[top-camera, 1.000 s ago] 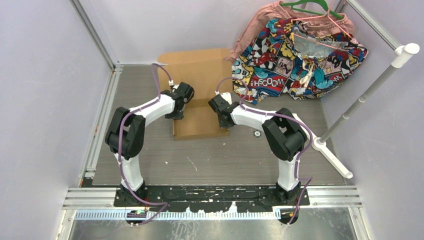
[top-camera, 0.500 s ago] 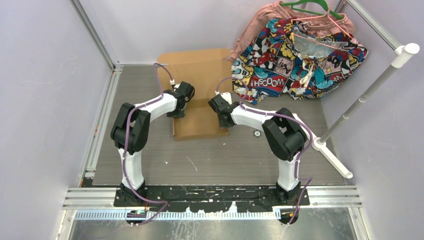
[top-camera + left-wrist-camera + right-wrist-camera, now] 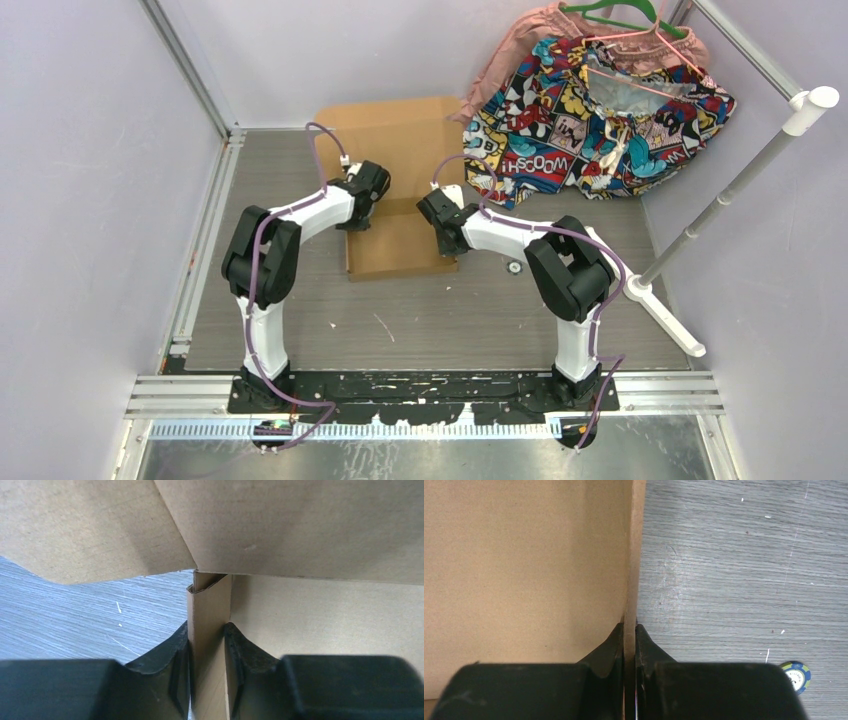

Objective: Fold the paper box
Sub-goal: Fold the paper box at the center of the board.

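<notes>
The paper box (image 3: 400,215) is plain brown cardboard in the middle of the table, its lid standing up at the back. My left gripper (image 3: 357,222) is shut on the box's left wall; in the left wrist view that doubled wall (image 3: 209,630) sits clamped between both fingers. My right gripper (image 3: 447,235) is shut on the right wall, a thin cardboard edge (image 3: 633,570) pinched between its fingertips (image 3: 630,645). The box floor (image 3: 524,565) lies to the left of that wall.
A comic-print cloth (image 3: 590,110) and a pink garment on a hanger lie at the back right. A white pole (image 3: 730,190) leans along the right side. A small round token (image 3: 513,267) lies on the grey tabletop just right of the box (image 3: 796,676).
The left arm's elbow has swung in towards the box and its gripper has shifted slightly along the left wall, closing a little. The right arm has not moved.
</notes>
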Robot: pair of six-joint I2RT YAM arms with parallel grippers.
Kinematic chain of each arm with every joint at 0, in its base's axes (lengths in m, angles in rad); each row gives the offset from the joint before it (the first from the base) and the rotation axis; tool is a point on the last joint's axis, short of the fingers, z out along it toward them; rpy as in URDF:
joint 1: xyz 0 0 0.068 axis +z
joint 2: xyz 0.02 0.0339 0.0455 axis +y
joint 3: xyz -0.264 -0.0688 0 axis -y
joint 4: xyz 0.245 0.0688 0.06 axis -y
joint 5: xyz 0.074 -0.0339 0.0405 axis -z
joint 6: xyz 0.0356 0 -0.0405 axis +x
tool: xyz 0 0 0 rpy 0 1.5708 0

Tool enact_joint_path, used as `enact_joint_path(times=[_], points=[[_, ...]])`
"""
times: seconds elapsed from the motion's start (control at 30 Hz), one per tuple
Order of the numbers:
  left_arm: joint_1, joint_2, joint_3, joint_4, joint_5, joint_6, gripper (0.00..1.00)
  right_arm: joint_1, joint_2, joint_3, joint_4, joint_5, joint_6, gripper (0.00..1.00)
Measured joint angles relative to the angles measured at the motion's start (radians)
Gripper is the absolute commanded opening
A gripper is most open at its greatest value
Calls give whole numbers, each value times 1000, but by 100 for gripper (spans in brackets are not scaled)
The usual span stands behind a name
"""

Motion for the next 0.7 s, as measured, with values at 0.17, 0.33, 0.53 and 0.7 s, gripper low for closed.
enact_joint_path(times=[0.17,0.33,0.53,0.7], points=[[0,1,10,11,-3,-6,4,0,0,0,3,-3,0,4],[0,6,37,23,-1,-8,2,-1,0,-2,8,-5,4,4],[0,7,37,19,-4,-2,26,-5,0,-2,11,-5,4,9],[3,7,37,8,-21,13,36,-6,0,-2,11,-4,-2,17]])
